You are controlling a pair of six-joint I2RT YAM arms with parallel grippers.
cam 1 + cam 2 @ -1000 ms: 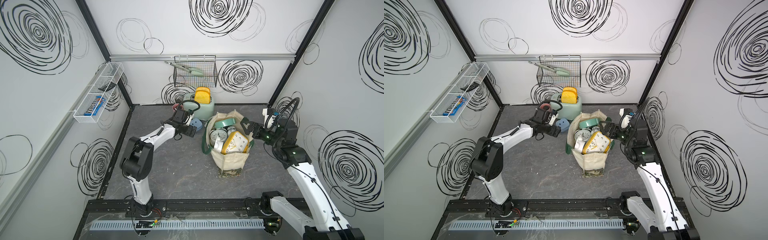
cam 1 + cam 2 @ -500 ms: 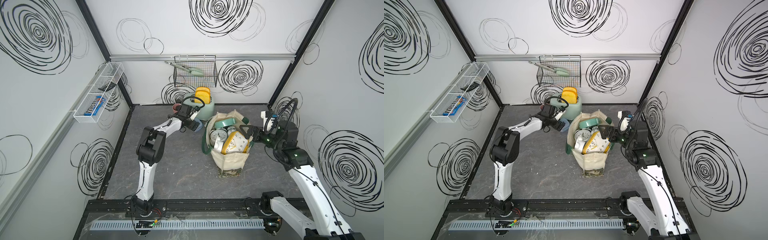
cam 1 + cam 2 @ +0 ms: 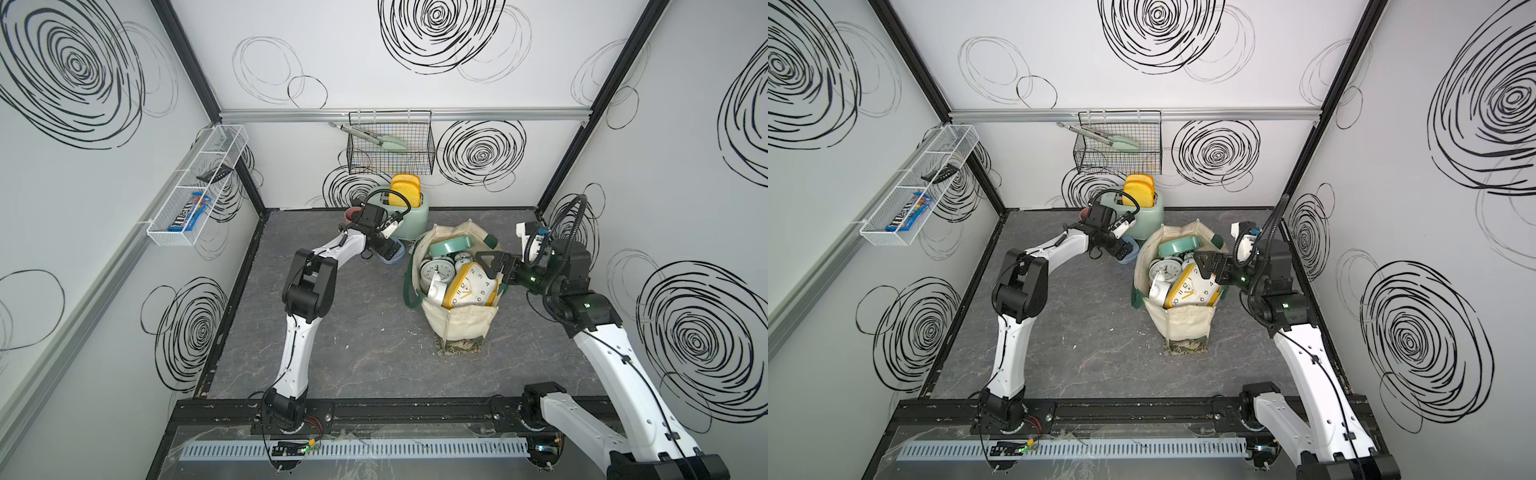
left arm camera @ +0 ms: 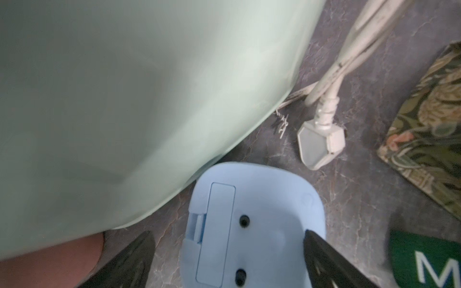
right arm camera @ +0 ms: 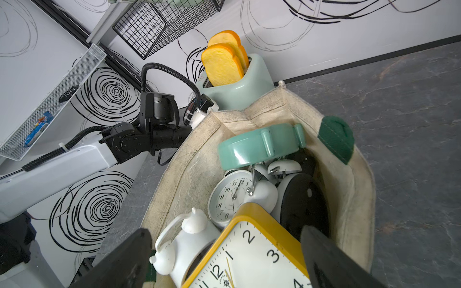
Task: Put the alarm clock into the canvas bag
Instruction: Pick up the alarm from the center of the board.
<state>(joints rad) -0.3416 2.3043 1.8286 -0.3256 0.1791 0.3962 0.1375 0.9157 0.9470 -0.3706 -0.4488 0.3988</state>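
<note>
A white booth with black spirals on its walls stands over a dark grey marbled desk [image 3: 353, 332]. The pale blue alarm clock [image 4: 252, 224] lies face down on it, under and between the left fingers [image 4: 124, 261], which are spread wide and hold nothing. Beyond the fingertips the mint toaster [image 4: 124, 99] sits just beside the clock. One finger appears to overlap the clock's edge, so lowering now may land on the shell or shove it into the toaster. The canvas bag [image 3: 457, 324] stands near, already heaped with clocks, a yellow clock [image 5: 257, 251] topmost beneath the right fingers [image 5: 119, 261], also spread and empty. Another clock may slide off that heap, and the arms may collide over its mouth.
</note>
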